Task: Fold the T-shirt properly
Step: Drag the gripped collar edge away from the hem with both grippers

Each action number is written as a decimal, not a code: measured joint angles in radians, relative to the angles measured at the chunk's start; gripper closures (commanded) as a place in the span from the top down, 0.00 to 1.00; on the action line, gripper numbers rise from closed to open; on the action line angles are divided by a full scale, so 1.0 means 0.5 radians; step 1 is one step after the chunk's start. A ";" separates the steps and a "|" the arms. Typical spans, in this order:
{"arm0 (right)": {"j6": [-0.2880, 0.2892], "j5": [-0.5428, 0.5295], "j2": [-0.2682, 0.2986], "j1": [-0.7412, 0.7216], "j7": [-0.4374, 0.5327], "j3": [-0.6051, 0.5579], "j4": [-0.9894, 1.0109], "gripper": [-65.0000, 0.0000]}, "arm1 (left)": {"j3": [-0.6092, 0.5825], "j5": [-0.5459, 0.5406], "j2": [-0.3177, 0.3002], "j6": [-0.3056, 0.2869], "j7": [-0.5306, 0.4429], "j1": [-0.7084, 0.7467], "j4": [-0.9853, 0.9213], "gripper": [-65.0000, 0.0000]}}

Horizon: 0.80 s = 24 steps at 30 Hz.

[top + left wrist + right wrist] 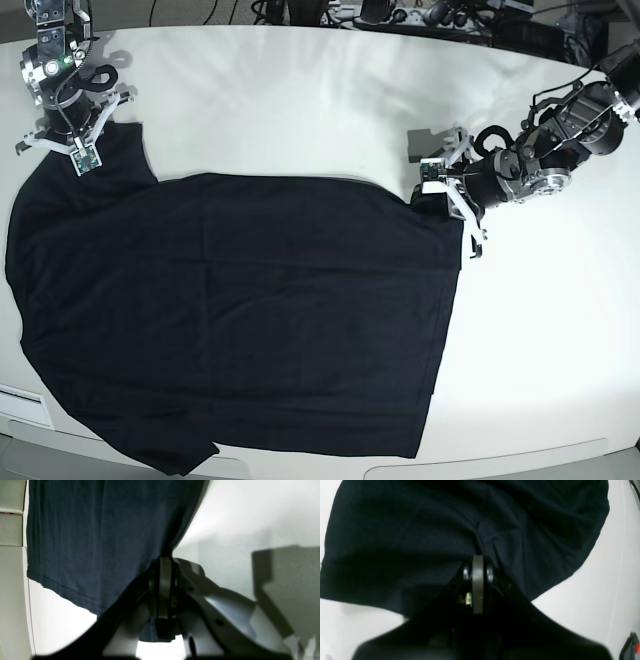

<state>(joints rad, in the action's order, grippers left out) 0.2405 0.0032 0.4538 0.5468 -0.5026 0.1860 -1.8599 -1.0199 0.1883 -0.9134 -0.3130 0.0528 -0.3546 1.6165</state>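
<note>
White table point(300, 100) bears T-shirt point(240, 310) (corners pinched by each pincer).

one black t-shirt point(250, 320), one white table point(300, 90), two robot arms

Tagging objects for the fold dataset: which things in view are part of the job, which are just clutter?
Job:
T-shirt
left gripper, jaws shut on the T-shirt
right gripper, jaws shut on the T-shirt
table

Just about:
cables at the far edge
</note>
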 measured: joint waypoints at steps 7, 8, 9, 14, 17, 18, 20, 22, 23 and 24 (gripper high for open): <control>0.010 -0.002 0.000 0.122 -0.094 0.040 -0.404 0.00 | -0.005 0.037 -0.183 0.043 0.230 0.012 0.187 0.00; 0.015 -0.003 0.001 0.162 -0.089 0.063 -0.468 0.00 | -0.009 0.024 -0.227 0.042 0.268 0.017 0.232 0.00; 0.025 -0.001 0.000 0.209 -0.088 0.091 -0.521 0.00 | -0.015 -0.010 -0.269 0.035 0.310 0.018 0.282 0.00; 0.060 -0.028 0.000 0.466 -0.095 0.235 -0.724 0.00 | -0.031 -0.102 -0.435 -0.026 0.366 0.051 0.490 0.00; 0.050 -0.028 0.005 0.605 -0.091 0.297 -0.837 0.00 | -0.027 -0.103 -0.522 -0.023 0.369 0.082 0.584 0.00; 0.053 -0.028 0.008 0.659 -0.094 0.305 -0.867 0.00 | -0.027 -0.100 -0.552 -0.019 0.373 0.102 0.617 0.00; 0.047 -0.031 0.006 0.768 -0.124 0.314 -0.923 0.00 | -0.026 -0.099 -0.610 -0.013 0.394 0.172 0.693 0.00; 0.041 -0.027 0.010 0.869 -0.158 0.317 -0.958 0.00 | -0.029 -0.092 -0.660 -0.025 0.438 0.251 0.777 0.00; 0.040 -0.031 0.011 0.910 -0.156 0.318 -0.958 0.00 | -0.029 -0.091 -0.681 -0.021 0.474 0.285 0.820 0.00; 0.042 -0.027 0.011 0.958 -0.156 0.317 -0.958 0.00 | -0.029 -0.084 -0.710 -0.011 0.497 0.317 0.865 0.00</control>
<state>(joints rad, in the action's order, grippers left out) 0.2615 -0.0101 0.4595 1.0260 -0.5808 0.3443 -2.3386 -1.0344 0.1463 -1.2682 -0.3183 0.3012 -0.1963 2.0491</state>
